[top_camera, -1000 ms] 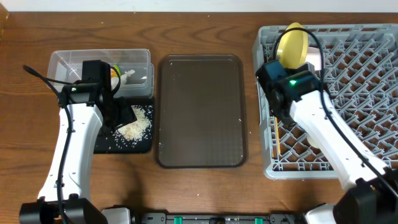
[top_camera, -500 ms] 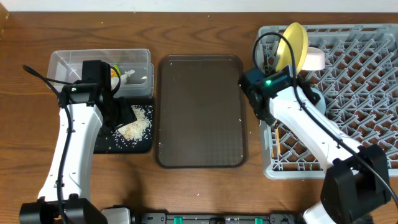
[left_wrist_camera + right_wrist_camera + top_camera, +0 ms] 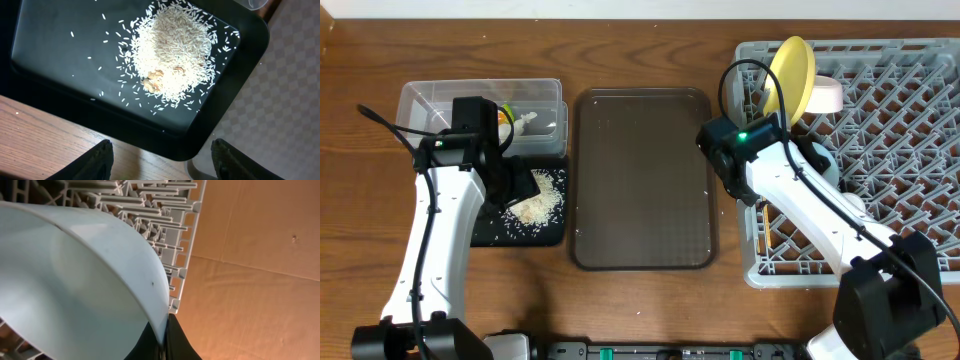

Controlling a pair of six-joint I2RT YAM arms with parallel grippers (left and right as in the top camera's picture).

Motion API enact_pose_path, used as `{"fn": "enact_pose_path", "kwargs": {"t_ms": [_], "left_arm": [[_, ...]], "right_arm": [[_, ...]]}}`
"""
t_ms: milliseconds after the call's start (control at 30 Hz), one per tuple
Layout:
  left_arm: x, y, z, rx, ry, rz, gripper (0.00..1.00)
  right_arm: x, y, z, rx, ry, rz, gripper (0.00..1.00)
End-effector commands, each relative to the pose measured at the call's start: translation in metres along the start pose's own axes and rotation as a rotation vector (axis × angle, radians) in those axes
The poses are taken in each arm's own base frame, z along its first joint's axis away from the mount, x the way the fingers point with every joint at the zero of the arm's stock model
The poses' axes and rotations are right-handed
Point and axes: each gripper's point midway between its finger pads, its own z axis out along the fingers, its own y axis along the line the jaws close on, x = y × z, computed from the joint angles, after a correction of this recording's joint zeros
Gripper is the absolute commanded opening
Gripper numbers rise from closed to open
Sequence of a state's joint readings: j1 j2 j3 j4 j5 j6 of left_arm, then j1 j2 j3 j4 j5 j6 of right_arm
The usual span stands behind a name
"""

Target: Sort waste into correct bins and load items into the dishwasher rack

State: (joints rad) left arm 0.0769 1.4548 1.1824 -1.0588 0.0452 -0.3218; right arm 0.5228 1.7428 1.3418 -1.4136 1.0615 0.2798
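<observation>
Spotter: Right arm has shifted left since a second ago. Its wrist now sits over the left edge of the dishwasher rack (image 3: 900,150), next to the serving tray (image 3: 640,180). Left arm has not moved.

Logger: Right fingers?

Spotter: Right fingers (image 3: 172,346) are pinched narrow on the rim of the light blue bowl (image 3: 75,280). The rim runs straight down between the two tips, and the bowl's body spreads up and left of them. The rack's grid shows past the bowl. From overhead the arm hides most of the bowl.

Logger: Left side?

Spotter: Left fingers (image 3: 97,162) are spread wide, holding nothing, and hover over a rounded corner of the black tray (image 3: 50,45). Rice grains (image 3: 175,55) are heaped in the tray ahead of the tips, apart from both. Stray grains are scattered around the heap.

Logger: Rest of the tabletop (image 3: 640,300)?

Spotter: Clear tub (image 3: 425,100) sits just beside the black tray, with scraps inside too small to name. Yellow plate (image 3: 790,70) stands on edge in the rack's upper left corner in the overhead view. Pale cup (image 3: 827,96) is just beside it.
</observation>
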Motion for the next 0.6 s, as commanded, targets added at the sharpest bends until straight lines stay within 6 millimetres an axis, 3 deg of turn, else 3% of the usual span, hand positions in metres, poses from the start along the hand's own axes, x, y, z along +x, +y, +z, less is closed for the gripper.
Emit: {"fn": "enact_pose_path", "kwargs": {"t_ms": [0,300,567], "left_arm": [[-0.004,0.001,-0.004,-0.006,-0.018,-0.015,0.66],[-0.004,0.001,-0.004,-0.006,-0.018,-0.015,0.66],[-0.004,0.001,-0.004,-0.006,-0.017,-0.015,0.66]], "right_arm": [[0.016,0.051,-0.005,-0.257,0.093,-0.023,0.01],[0.029,0.092,-0.024,-0.518,0.175,-0.016,0.01],[0.033,0.112,-0.039,-0.662,0.215,-0.003,0.01]]}}
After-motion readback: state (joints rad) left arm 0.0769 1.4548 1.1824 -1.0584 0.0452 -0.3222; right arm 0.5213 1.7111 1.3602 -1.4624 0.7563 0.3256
